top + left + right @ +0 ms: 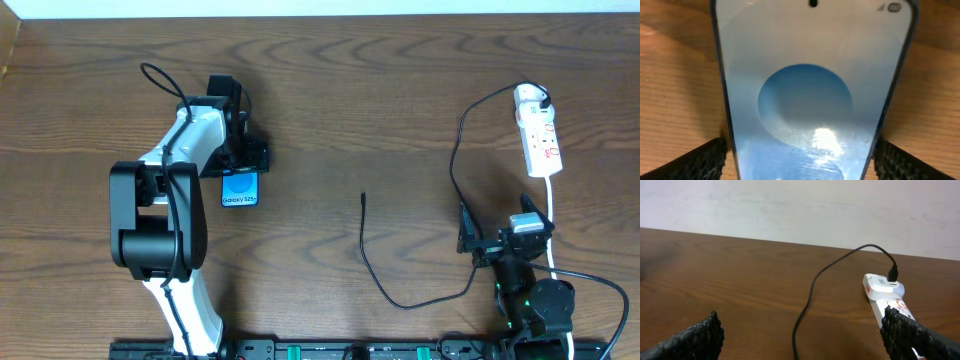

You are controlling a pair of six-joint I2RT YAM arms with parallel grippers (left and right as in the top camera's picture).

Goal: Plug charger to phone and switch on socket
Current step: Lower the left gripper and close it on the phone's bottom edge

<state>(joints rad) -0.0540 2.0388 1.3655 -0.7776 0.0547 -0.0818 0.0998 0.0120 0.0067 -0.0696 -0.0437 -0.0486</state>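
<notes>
The phone (pixel 240 188) lies flat on the brown table with its light blue screen up. My left gripper (pixel 240 165) is open and low over it; in the left wrist view the phone (pixel 805 75) fills the space between the fingers (pixel 800 165), with a thin gap on the left. The charger cable (pixel 452 150) runs from the white socket (pixel 538 130) down in a loop to its loose plug tip (pixel 363 198) at mid-table. My right gripper (pixel 497 232) is open and empty (pixel 802 340), with the cable (pixel 810 295) on the table ahead and the socket (pixel 885 292) by its right finger.
The socket's white cord (pixel 553 215) runs down the right side past my right arm. The cable's lowest loop (pixel 410 304) lies near the table's front edge. A pale wall borders the far edge of the table.
</notes>
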